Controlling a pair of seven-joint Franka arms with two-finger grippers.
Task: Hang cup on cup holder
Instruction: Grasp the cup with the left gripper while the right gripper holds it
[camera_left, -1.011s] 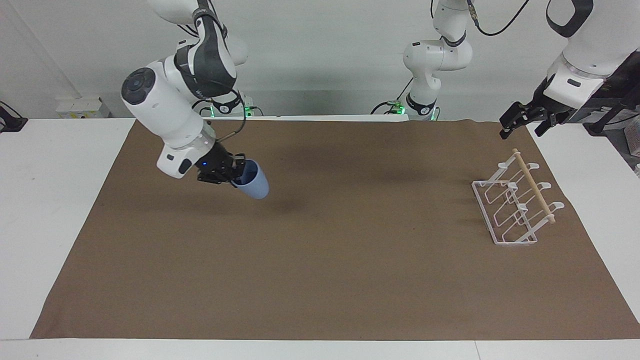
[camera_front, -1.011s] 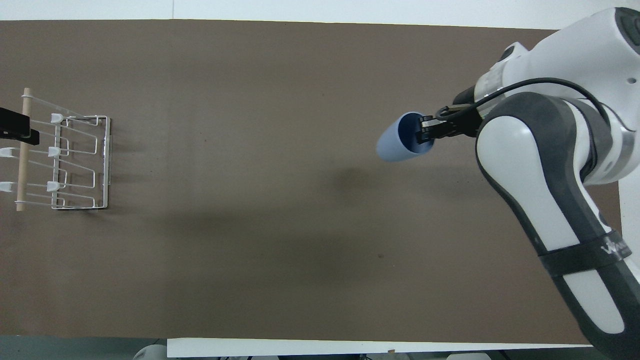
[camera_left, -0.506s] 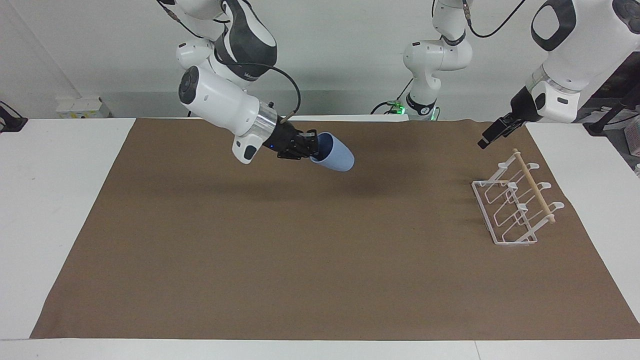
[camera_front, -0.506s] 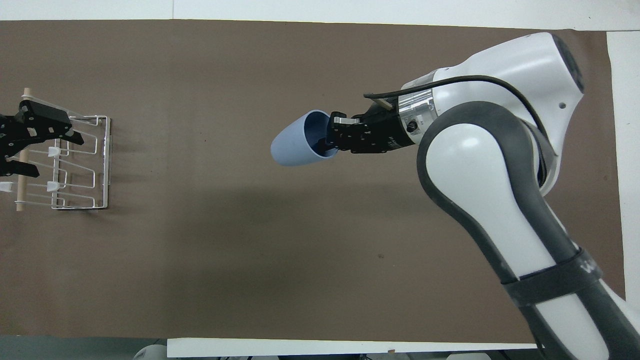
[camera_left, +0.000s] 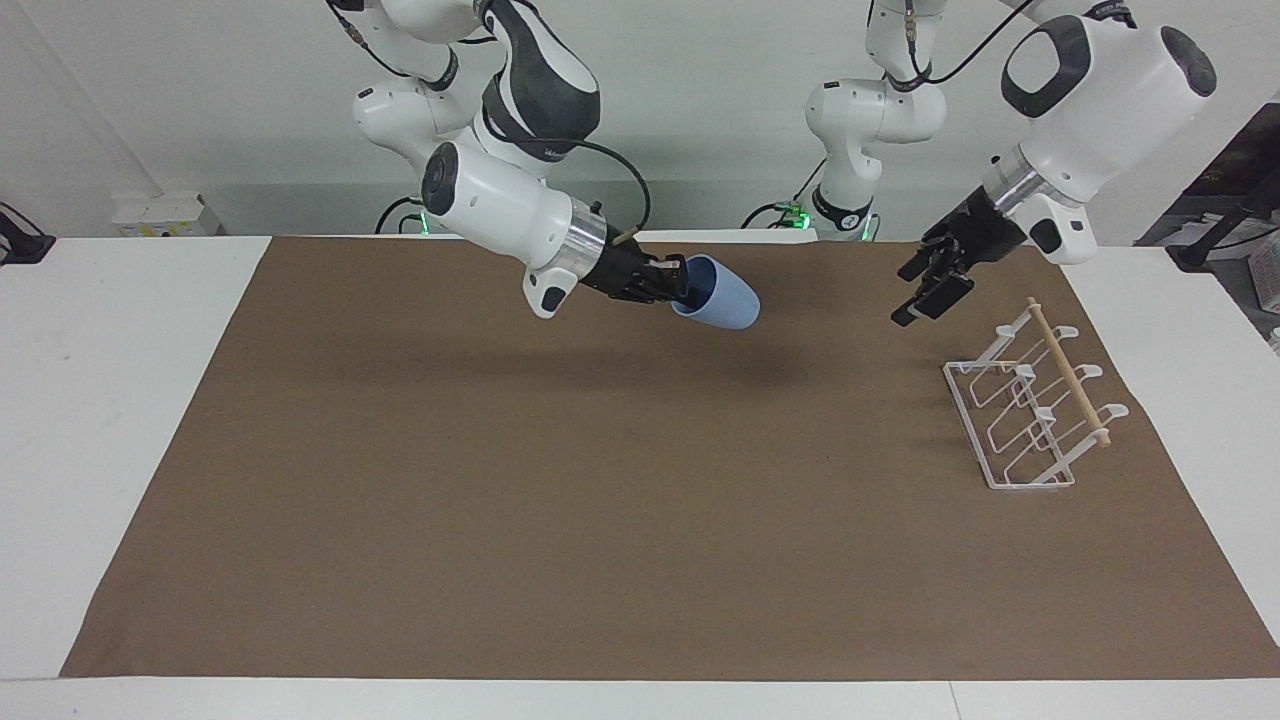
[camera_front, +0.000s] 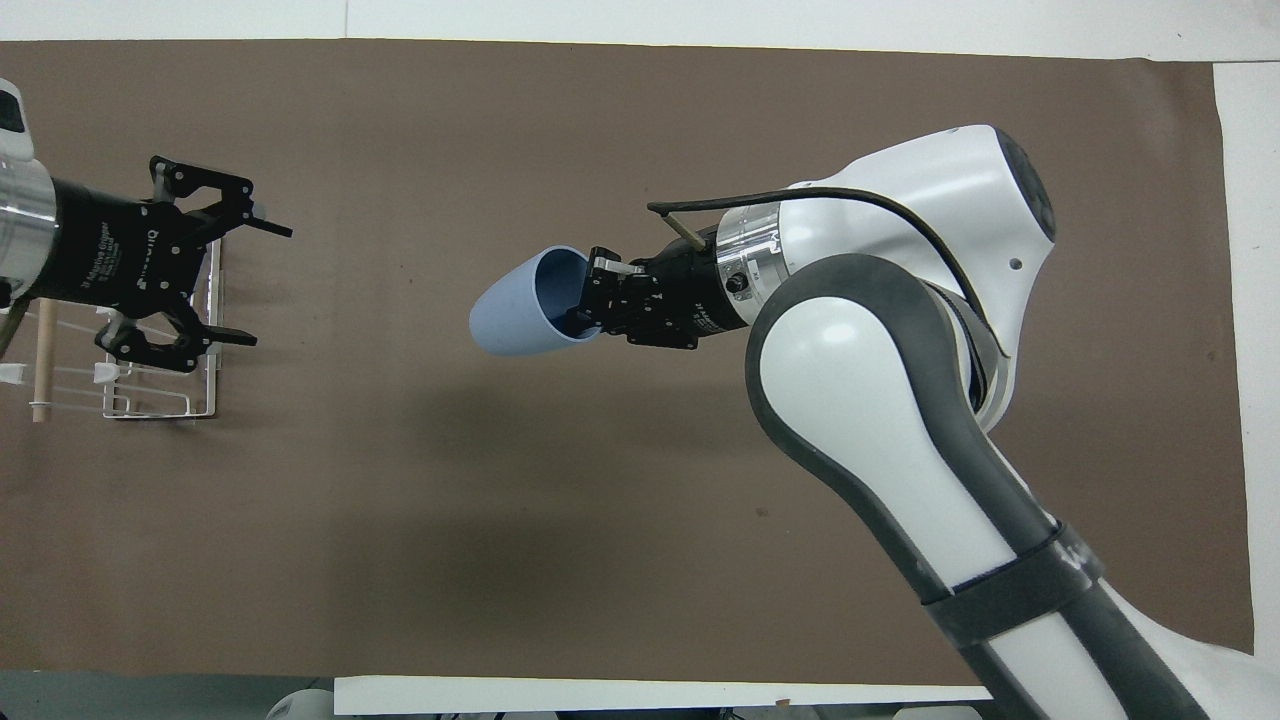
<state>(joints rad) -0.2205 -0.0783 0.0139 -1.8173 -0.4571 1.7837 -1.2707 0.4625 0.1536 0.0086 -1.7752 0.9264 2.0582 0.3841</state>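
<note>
My right gripper (camera_left: 680, 285) (camera_front: 592, 298) is shut on the rim of the light-blue cup (camera_left: 722, 297) (camera_front: 520, 312). It holds the cup on its side in the air over the middle of the brown mat, base pointing toward the left arm's end. The white wire cup holder (camera_left: 1030, 415) (camera_front: 190, 385) with its wooden rod stands on the mat at the left arm's end, with nothing on its prongs. My left gripper (camera_left: 925, 290) (camera_front: 265, 285) hangs open over the mat beside the holder, its fingers pointing toward the cup.
A brown mat (camera_left: 620, 520) covers most of the white table (camera_left: 110, 400). A power strip (camera_left: 165, 215) lies by the wall at the right arm's end.
My right arm has carried the cup from its own end of the table to over the middle. The left gripper has swung in from the table's edge toward the cup.
</note>
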